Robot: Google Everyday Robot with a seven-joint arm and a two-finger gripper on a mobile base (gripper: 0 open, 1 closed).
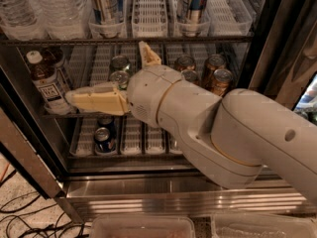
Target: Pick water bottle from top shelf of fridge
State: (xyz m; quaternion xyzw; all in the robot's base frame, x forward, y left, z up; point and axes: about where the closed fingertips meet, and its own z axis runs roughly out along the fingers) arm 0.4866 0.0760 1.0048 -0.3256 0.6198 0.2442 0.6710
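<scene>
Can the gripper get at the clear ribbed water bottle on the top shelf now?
Probably not yet: the open cream two-finger gripper sits below the dark-railed top shelf holding the clear ribbed plastic water bottle. It must rise first.

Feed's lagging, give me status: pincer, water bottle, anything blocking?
Pincer open, empty, at middle-shelf level. Clear ribbed plastic water bottle untouched on dark top shelf, above. Brown white-capped tea bottle beside lower finger.

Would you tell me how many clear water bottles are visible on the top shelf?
2 water bottles, both at the top shelf's left end: one at the picture's left edge, one just right of it. More may sit behind. The open pincer hovers lower, before the middle shelf.
</scene>
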